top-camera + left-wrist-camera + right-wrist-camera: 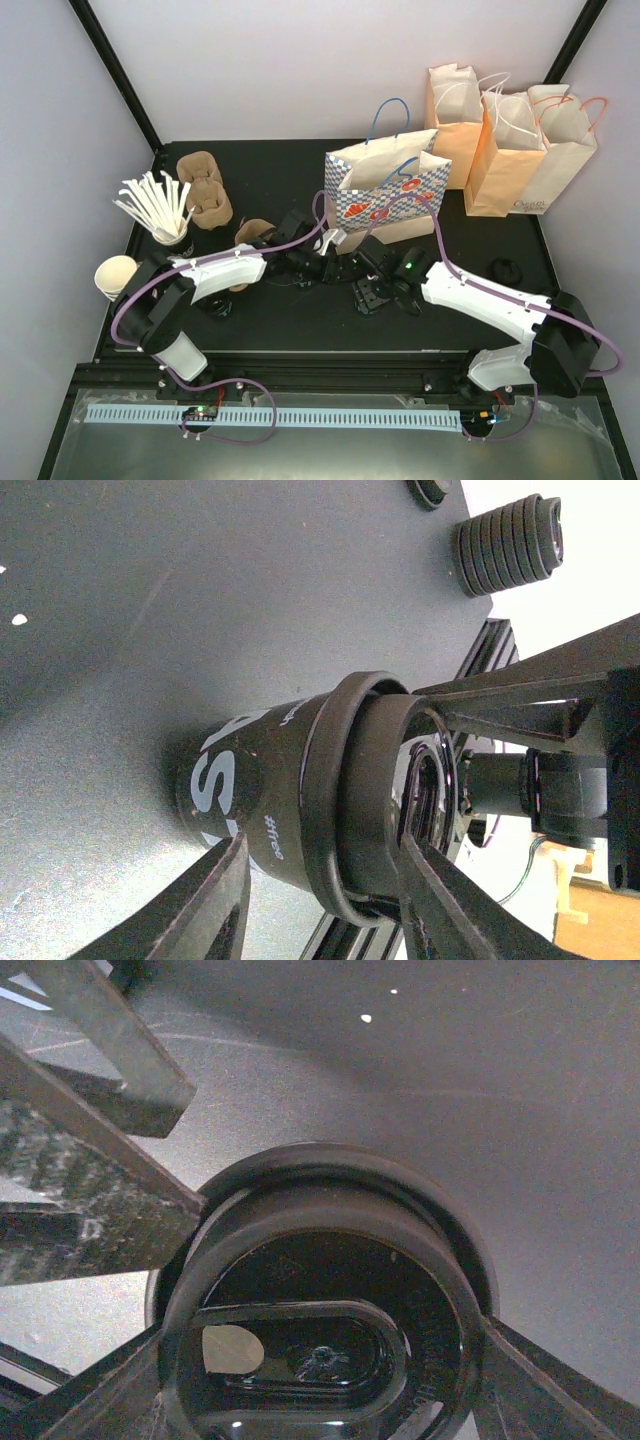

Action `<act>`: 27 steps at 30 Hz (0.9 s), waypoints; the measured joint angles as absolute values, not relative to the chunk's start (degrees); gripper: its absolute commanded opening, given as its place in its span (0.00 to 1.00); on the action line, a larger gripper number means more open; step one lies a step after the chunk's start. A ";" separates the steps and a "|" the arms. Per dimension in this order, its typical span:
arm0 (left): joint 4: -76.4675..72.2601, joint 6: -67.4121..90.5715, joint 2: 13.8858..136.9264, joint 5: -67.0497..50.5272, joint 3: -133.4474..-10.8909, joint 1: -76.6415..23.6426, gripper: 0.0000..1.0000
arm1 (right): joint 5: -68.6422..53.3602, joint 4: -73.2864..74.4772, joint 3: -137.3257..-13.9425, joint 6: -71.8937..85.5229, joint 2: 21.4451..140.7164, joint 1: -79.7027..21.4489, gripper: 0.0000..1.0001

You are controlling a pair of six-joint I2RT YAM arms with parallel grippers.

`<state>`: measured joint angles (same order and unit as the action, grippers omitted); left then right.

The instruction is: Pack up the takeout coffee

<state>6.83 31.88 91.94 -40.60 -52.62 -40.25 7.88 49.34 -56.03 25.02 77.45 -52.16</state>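
The takeout coffee (300, 800) is a small black cup with white lettering and a round black lid (320, 1290). It sits at mid-table where both arms meet and is hidden under them in the top view. My left gripper (322, 855) is partly open, its fingertips beside the cup's wall and lid rim; it also shows in the top view (308, 262). My right gripper (320, 1360) looks straight down on the lid, a finger against each side of its rim; it also shows in the top view (368, 285). A left finger (90, 1210) touches the lid's edge.
A blue-and-white patterned bag (385, 195) stands open just behind the grippers. Tan paper bags (510, 140) stand at back right. Pulp cup carriers (205, 190), a cup of straws (160, 215) and cream cups (115, 275) are at left. A stack of lids (505, 268) lies right.
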 measured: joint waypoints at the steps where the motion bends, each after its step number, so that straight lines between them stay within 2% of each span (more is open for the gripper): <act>1: 6.44 32.05 91.94 -40.73 -52.34 -40.25 0.41 | 7.94 49.15 -55.81 25.41 77.25 -52.16 0.72; 4: 5.87 32.51 91.94 -41.01 -51.72 -40.25 0.41 | 8.08 48.69 -55.40 26.04 76.95 -52.16 0.71; 18: -1.83 36.53 95.50 -44.66 -49.04 -39.64 0.24 | 9.13 47.66 -54.83 27.46 76.97 -52.95 0.70; 27: -5.43 38.24 96.51 -46.85 -48.05 -39.07 0.20 | 9.41 46.89 -54.46 27.88 76.97 -53.01 0.70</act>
<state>-5.43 38.24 96.51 -46.85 -48.05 -39.07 9.41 46.89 -54.46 27.88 76.97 -53.01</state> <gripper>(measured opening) 0.214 0.726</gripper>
